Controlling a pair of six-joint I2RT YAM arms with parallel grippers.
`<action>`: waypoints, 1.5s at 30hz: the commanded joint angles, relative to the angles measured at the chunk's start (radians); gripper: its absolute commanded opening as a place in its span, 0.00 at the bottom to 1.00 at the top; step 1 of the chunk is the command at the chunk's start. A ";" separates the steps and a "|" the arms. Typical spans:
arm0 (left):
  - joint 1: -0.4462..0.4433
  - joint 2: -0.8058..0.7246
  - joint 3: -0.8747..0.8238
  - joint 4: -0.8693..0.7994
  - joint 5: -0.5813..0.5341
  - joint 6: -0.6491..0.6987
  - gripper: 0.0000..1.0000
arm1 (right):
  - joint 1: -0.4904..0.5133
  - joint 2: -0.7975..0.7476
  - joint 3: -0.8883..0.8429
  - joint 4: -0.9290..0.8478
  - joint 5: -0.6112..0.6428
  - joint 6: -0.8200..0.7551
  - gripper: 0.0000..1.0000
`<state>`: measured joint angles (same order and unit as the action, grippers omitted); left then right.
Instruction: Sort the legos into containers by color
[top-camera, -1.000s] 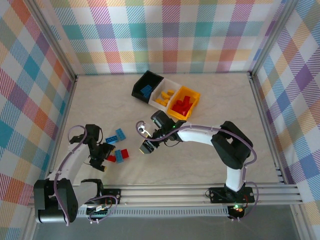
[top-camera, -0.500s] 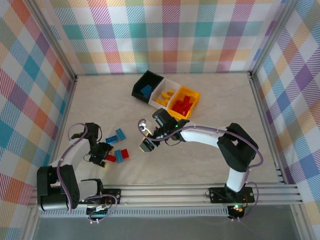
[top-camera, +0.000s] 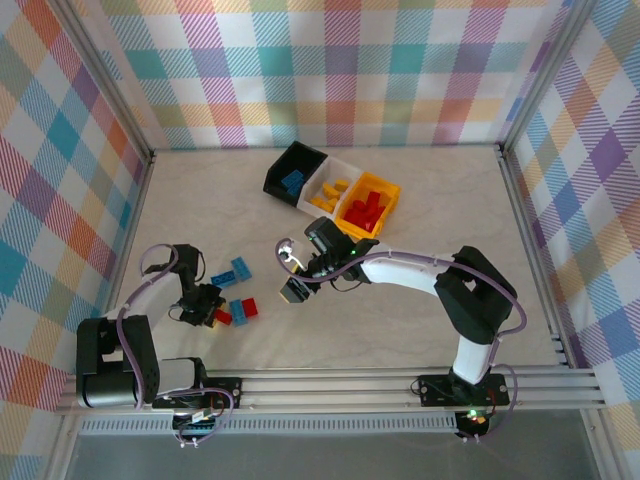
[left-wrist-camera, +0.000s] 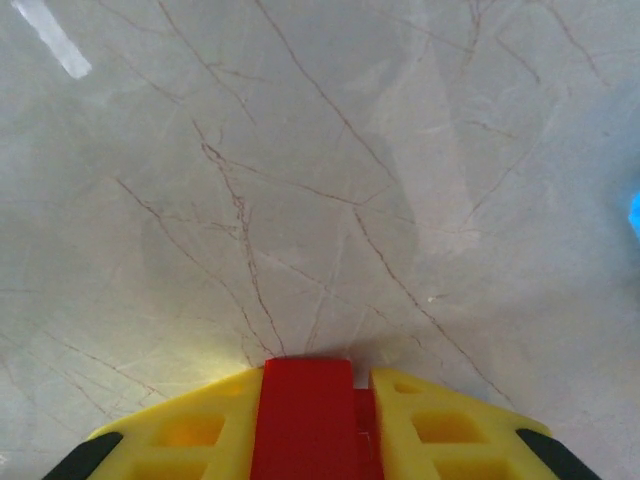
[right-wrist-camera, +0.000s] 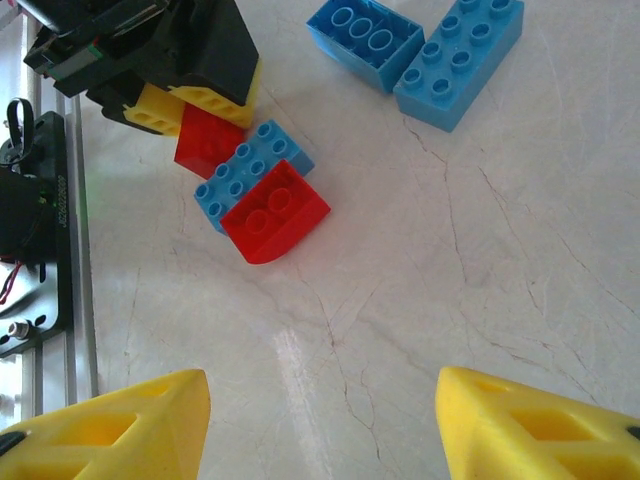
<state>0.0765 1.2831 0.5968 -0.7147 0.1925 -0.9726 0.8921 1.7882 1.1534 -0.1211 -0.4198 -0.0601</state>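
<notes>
My left gripper (left-wrist-camera: 312, 425) is shut on a small red lego (left-wrist-camera: 305, 415), low over the marble table. From above, that left gripper (top-camera: 212, 315) sits at the left with the red lego (top-camera: 222, 318) at its tip. Beside it lie a blue lego (right-wrist-camera: 253, 172) and a rounded red lego (right-wrist-camera: 275, 212), touching each other. Two more blue legos (right-wrist-camera: 420, 45) lie farther back. My right gripper (right-wrist-camera: 320, 430) hangs open over bare table to the right of them, the same right gripper (top-camera: 292, 290) seen from above. Black bin (top-camera: 300, 150), white bin (top-camera: 345, 167) and yellow-orange bin (top-camera: 390, 192) stand at the back.
The black bin holds blue bricks, the white one yellow bricks, the yellow-orange one red bricks. An aluminium rail (top-camera: 400, 385) runs along the near edge, and plaid walls close in the other three sides. Bare marble lies between my right gripper and the bins.
My left arm has swung a little at its base while its gripper stays on the red lego. The right gripper has barely shifted.
</notes>
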 joint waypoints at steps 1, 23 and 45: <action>0.012 -0.005 0.033 -0.014 0.025 0.019 0.27 | -0.011 -0.054 -0.001 0.005 -0.002 0.004 0.61; -0.449 0.653 1.072 0.185 0.138 0.141 0.27 | -0.370 -0.529 -0.293 0.118 0.147 0.400 0.64; -0.619 1.358 1.949 0.176 0.305 0.151 0.41 | -0.376 -0.878 -0.400 -0.123 0.315 0.431 0.72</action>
<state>-0.5381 2.6007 2.4763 -0.4686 0.4812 -0.8230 0.5175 0.9218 0.7467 -0.2157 -0.1268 0.3801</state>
